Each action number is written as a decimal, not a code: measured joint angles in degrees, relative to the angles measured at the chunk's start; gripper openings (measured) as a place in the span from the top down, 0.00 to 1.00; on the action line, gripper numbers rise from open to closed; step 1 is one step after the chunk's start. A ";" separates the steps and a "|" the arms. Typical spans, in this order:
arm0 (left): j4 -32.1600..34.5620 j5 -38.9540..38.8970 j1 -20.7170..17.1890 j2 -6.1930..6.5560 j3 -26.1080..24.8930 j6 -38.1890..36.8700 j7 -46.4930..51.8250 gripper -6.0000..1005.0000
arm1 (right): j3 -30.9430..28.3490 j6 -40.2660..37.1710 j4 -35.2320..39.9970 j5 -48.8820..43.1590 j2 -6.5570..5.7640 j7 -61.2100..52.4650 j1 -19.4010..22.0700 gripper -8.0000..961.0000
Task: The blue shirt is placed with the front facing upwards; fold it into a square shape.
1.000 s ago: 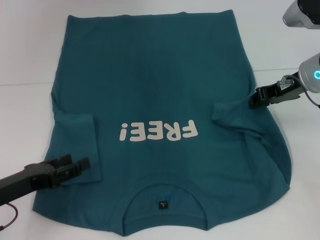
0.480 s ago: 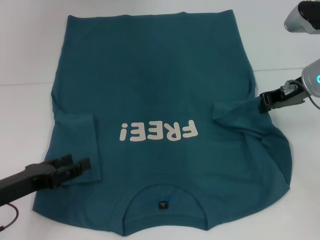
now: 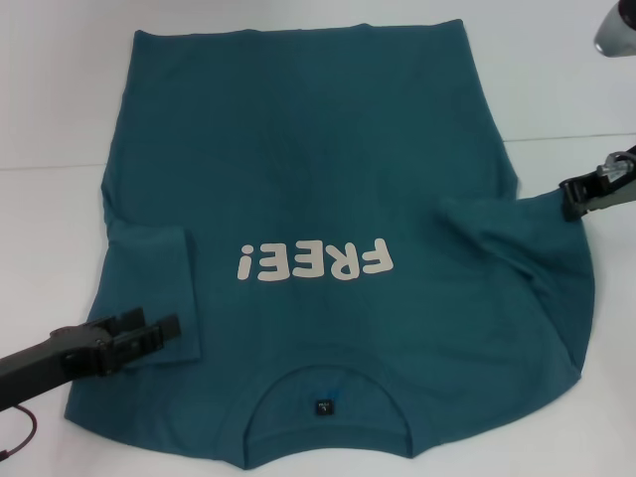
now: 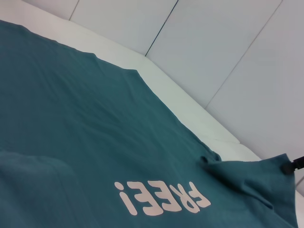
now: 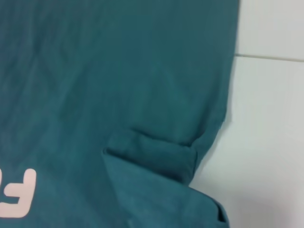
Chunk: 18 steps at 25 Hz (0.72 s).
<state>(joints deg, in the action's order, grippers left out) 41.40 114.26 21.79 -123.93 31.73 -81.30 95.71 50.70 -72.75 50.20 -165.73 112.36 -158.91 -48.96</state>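
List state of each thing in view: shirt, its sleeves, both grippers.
blue shirt: spread flat on the table, front up, "FREE!" lettering showing, collar nearest the robot, not yet folded square.
left-side sleeve: folded in over the body.
right-side sleeve: held at its edge, stretched outward.
left gripper: low over the folded sleeve, fingers apart, holding nothing.
right gripper: shut on the sleeve edge, at the shirt's right side.

Right gripper (image 3: 568, 196) jaws clamped; left gripper (image 3: 164, 330) low, parted.
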 joint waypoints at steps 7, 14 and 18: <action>0.00 0.00 0.00 0.00 0.00 0.00 0.00 0.25 | 0.11 -3.24 3.41 -2.11 -0.07 -0.78 0.68 0.98; 0.00 0.00 0.00 0.00 -0.01 0.01 0.00 0.25 | 0.43 -12.10 6.61 -2.15 0.33 -0.48 0.14 0.98; 0.00 0.00 0.22 0.00 0.00 0.07 0.00 0.25 | 1.51 -16.04 7.75 -2.14 0.99 -0.32 -1.32 0.98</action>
<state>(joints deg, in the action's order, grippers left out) 41.40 114.26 22.01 -123.93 31.73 -81.23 95.71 52.21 -88.79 57.96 -167.87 113.35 -159.22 -50.28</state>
